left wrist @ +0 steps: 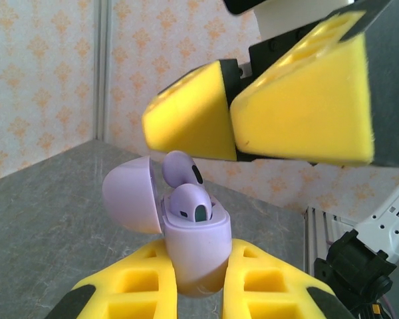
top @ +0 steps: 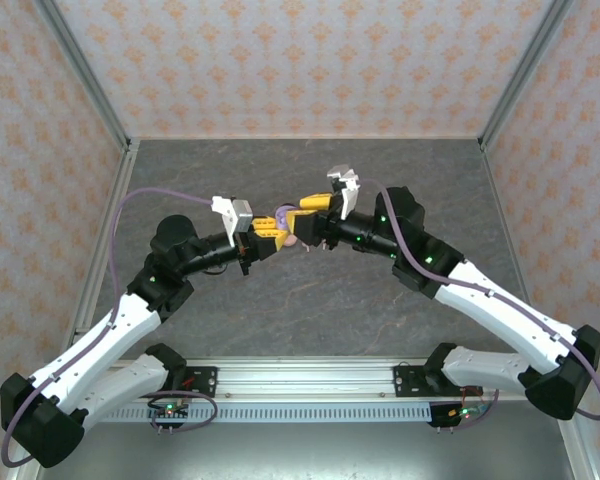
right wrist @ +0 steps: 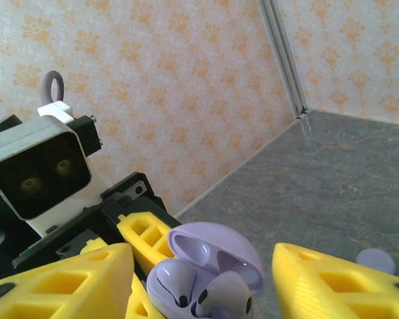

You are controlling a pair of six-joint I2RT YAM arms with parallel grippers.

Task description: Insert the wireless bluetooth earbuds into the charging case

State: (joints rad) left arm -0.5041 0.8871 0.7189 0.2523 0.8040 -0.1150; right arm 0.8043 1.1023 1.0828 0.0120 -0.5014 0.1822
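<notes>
Left end effector (left wrist: 198, 282) holds case (left wrist: 196, 242) mid-table (top: 380, 320), far from walls (top: 280, 60).

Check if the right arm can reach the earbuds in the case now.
Probably yes: the right gripper is open right over the earbuds, the lid is open, the left gripper holds the case, nothing between.

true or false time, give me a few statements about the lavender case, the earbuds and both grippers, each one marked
1. The left gripper is shut on the lavender charging case. True.
2. The case's lid is closed. False: it is swung open.
3. Two lavender earbuds sit in the case. True.
4. The right gripper is clamped on an earbud. False: its jaws stand apart on either side of the case and hold nothing.
</notes>
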